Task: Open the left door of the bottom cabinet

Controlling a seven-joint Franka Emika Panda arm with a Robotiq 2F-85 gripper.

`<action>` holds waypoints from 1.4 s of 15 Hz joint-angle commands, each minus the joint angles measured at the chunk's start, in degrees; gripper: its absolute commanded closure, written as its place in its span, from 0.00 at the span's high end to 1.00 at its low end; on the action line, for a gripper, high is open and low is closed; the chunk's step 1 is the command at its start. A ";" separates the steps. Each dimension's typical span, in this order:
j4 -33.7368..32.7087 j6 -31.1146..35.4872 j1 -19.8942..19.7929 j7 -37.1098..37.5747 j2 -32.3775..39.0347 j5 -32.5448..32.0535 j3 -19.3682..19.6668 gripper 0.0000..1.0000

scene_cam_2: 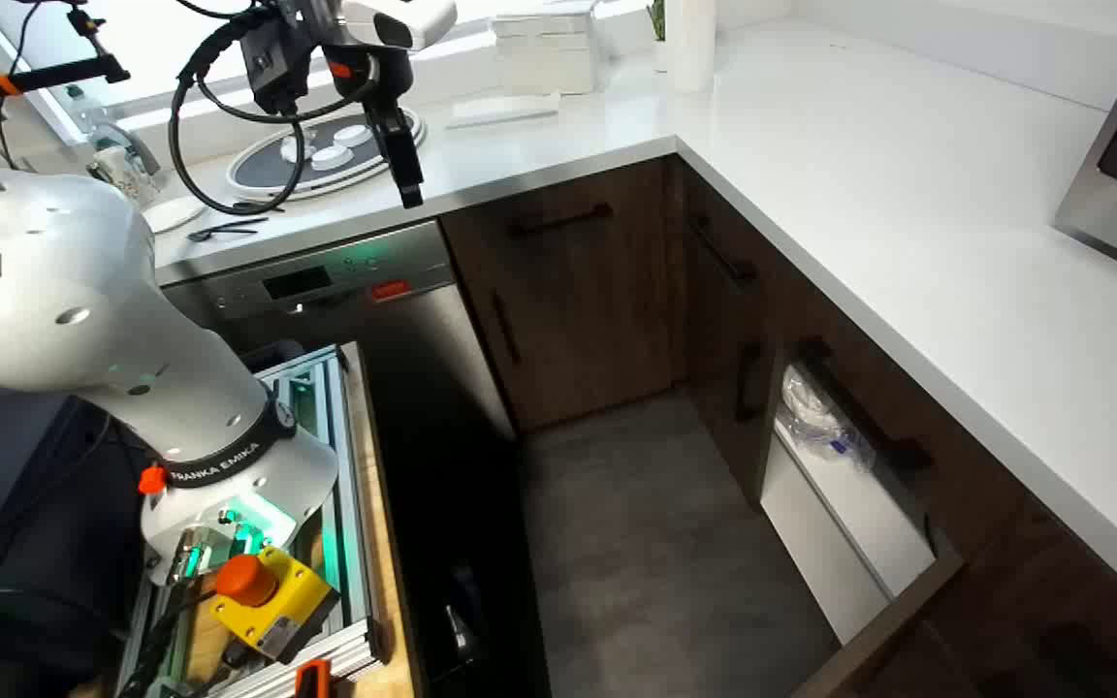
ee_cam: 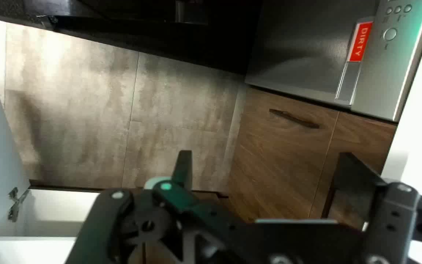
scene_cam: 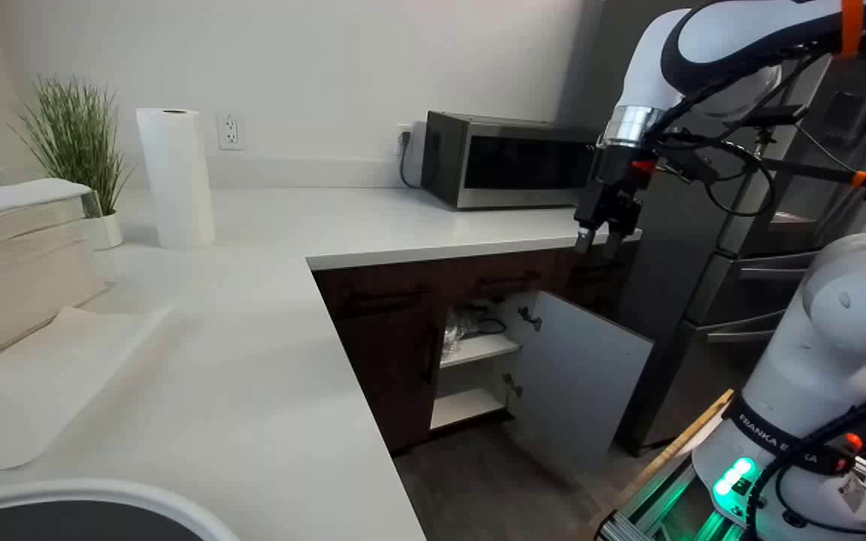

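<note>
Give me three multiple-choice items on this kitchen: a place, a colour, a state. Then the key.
1. The white cylindrical paper roll stands:
A) beside the spiky green plant
B) on the floor
C) atop the steel microwave

2. What colour is the rectangular DIRTY label?
A) blue
B) yellow
C) red

3. The flat dark brown wooden left cabinet door is:
A) ajar
B) shut
C) wide open

1 A: adjacent in both exterior views.
2 C: the wrist view shows red.
3 B: it lies flush; the pale-faced right door stands open.
</note>
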State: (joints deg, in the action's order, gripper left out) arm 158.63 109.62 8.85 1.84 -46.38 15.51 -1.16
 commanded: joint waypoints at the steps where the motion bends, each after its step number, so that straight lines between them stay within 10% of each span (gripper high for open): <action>1: 0.51 -0.28 -0.83 -0.49 0.11 0.49 -0.71 1.00; 8: 1.70 -0.27 -0.81 -0.48 0.75 0.48 -0.72 1.00; 21: -2.57 51.82 -11.55 12.51 40.33 -15.33 -6.79 1.00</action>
State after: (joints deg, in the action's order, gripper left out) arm 158.96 152.54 -0.25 8.31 -17.29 4.22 -6.55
